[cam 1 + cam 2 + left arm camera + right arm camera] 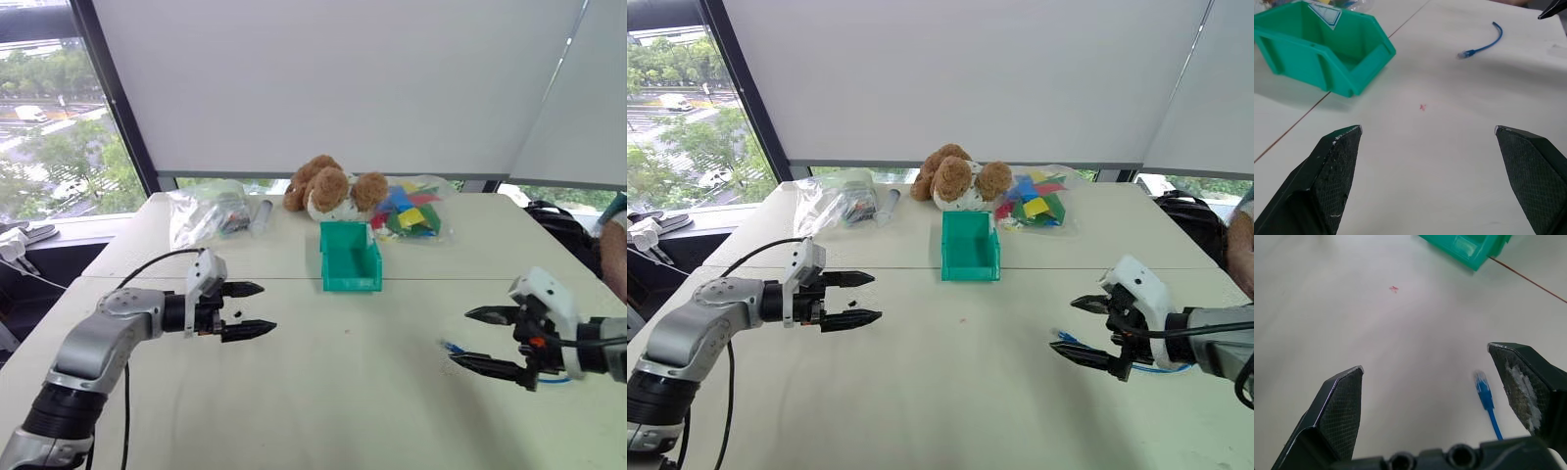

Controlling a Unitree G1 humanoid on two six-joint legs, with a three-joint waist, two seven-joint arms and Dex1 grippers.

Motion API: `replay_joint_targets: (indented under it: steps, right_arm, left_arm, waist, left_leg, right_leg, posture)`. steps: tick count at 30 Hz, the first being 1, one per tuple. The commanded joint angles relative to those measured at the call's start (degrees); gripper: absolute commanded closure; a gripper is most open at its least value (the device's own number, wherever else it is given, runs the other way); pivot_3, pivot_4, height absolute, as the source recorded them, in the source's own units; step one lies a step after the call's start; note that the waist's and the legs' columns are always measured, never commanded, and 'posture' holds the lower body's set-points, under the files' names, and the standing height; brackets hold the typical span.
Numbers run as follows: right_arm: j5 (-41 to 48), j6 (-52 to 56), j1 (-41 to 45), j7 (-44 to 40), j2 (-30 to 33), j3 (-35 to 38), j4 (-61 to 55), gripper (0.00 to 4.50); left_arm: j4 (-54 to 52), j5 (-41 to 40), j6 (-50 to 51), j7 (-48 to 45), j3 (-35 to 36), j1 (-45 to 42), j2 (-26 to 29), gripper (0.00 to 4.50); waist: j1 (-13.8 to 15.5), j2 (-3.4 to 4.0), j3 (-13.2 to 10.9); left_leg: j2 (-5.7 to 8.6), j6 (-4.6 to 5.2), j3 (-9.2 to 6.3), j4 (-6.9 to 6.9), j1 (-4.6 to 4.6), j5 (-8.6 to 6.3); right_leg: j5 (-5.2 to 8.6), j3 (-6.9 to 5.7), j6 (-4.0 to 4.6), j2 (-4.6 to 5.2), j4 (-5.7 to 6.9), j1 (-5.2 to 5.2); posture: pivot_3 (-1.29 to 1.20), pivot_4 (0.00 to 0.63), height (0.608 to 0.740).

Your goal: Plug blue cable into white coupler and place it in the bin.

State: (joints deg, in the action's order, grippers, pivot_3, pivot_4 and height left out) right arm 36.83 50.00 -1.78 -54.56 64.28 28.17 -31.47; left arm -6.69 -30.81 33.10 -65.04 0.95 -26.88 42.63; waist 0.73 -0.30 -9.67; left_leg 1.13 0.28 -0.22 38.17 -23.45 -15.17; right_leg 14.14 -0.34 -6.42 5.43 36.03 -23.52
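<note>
The thin bright blue cable (1486,401) lies flat on the white desk (343,372), just beneath the right gripper (480,340), whose jaws gape wide and empty. The left gripper (257,309), jaws also spread and empty, hovers well apart from it, nearer the teal-green plastic bin (350,257).

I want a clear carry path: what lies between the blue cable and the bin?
Bare tabletop with a small red mark, as the left wrist view shows, between blue cable and bin.

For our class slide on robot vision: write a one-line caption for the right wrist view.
Open right gripper hovering over the blue cable on the table, bin beyond.
</note>
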Motion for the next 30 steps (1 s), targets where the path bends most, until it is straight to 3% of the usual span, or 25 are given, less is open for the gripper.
replay_joint_targets:
  steps: [1,30]
  right_arm:
    - [0.65,0.44,-0.42,-0.7,1.0,3.05,-2.1,0.06]
    - [-3.68,-3.69,-5.37,1.79,-2.79,2.58,-0.93,0.06]
  left_arm:
    - [-1.97,-1.8,0.6,-0.56,1.72,-0.58,0.75,0.0]
    - [-1.19,-0.93,-1.37,1.57,0.38,-2.57,-3.14,0.0]
  waist:
    - [0.0,0.0,0.0]
    - [0.04,-0.09,-0.05]
  left_leg:
    - [0.0,0.0,0.01,0.0,0.0,0.0]
    - [0.01,0.0,0.0,0.01,0.02,0.0]
  right_leg:
    - [0.02,0.0,0.04,0.0,0.0,0.0]
    - [0.02,0.0,0.03,-0.01,-0.03,0.06]
  posture:
    - [0.0,0.15,0.74]
    - [0.0,0.15,0.74]
